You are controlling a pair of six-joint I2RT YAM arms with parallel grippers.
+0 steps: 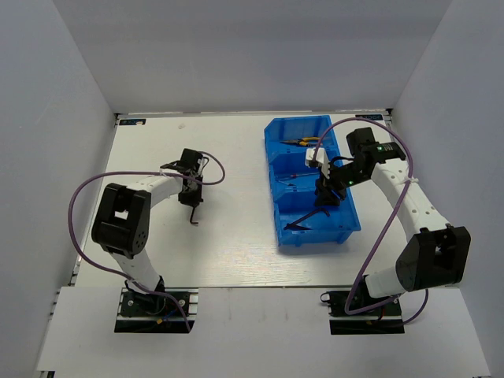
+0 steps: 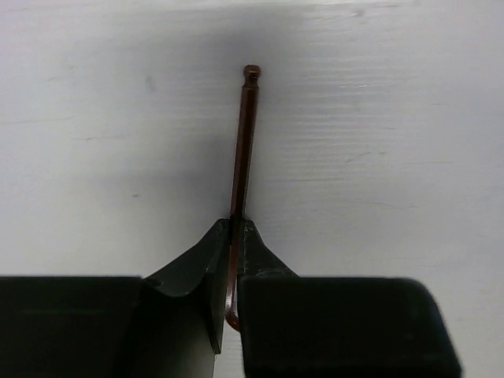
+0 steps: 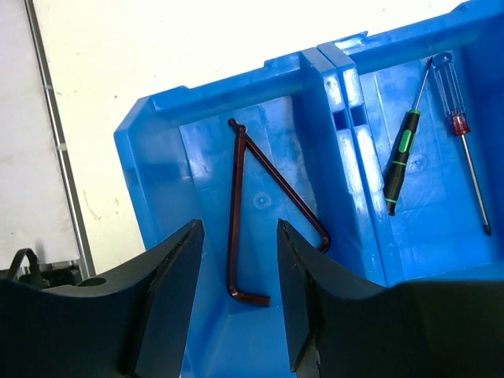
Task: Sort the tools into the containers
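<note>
Left gripper point(image 2: 234, 236), centre-left of the overhead view, pinches a brown hex key point(image 2: 244, 150). Right gripper point(image 3: 239, 260) hangs half open and empty over the blue bins point(image 3: 157, 157), centre-right.

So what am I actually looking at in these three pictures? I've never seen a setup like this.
Two robot arms are bolted at the near edge of a white table. The wide picture comes from a fixed camera above and behind them; the other two come from cameras on each arm's wrist, looking past its own fingers.

The left gripper is shut on a dark brown hex key, an L-shaped tool, whose long end sticks out over the table.

The right gripper stands open over a row of joined blue bins. Below it, in one compartment, lie two more hex keys. The next compartment holds a green-and-black screwdriver and a clear-handled one with a red band. In the overhead view, yellow-handled pliers lie in the far bin.
</note>
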